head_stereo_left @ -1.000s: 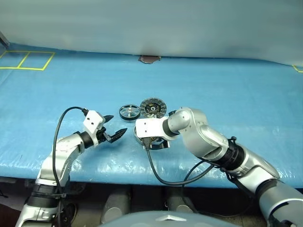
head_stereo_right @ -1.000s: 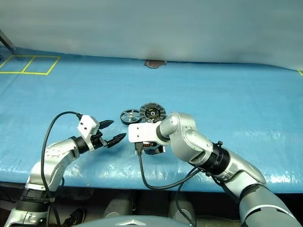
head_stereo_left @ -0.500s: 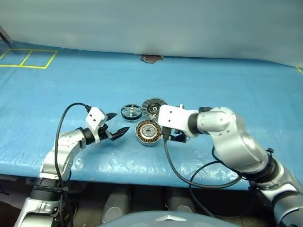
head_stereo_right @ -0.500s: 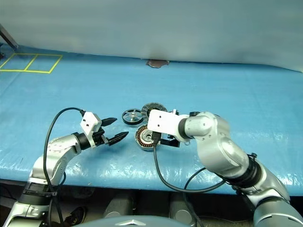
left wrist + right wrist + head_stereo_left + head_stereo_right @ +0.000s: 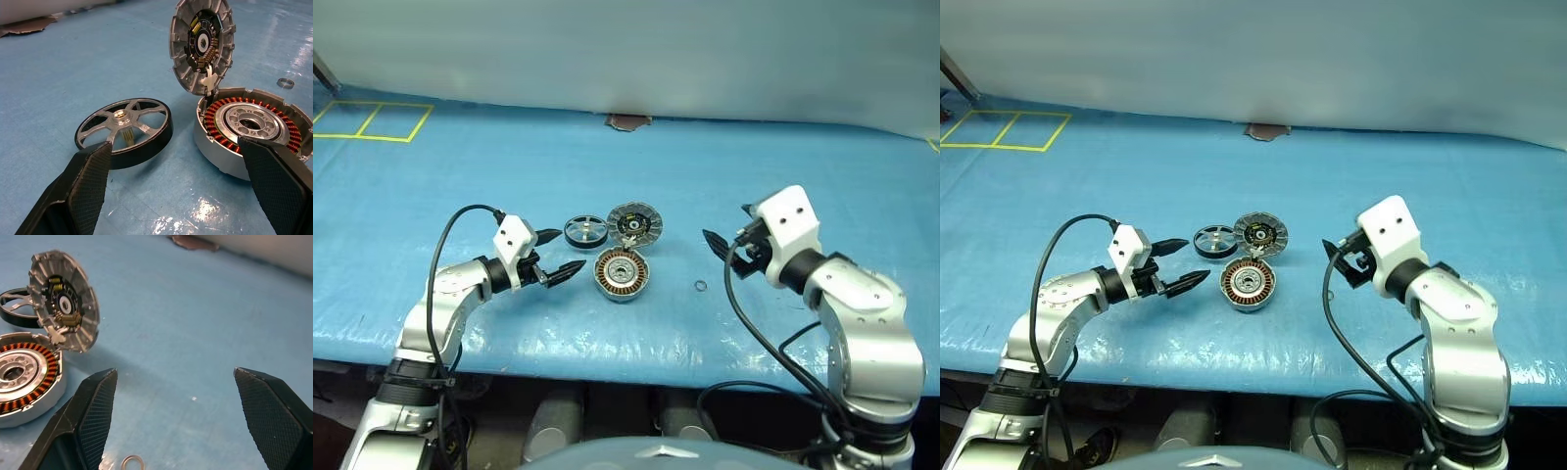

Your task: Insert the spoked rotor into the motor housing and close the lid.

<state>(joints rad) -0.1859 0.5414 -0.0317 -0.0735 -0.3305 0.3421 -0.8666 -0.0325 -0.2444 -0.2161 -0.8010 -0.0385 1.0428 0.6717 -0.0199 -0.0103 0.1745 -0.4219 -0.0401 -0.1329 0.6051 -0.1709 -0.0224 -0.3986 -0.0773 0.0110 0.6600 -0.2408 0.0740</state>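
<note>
Swinging away rightward, the right gripper now hangs wide and empty; left gripper gapes too. Motor housing sits uncovered, lid tipped up, spoked rotor beside it.

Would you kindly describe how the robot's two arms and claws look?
Both arms are silvery grey metal with black joint bands and a white boxy wrist block. A black cable loops from each wrist. The left claw and right claw each have two black pointed fingers with a cross-hatched inner face.
</note>
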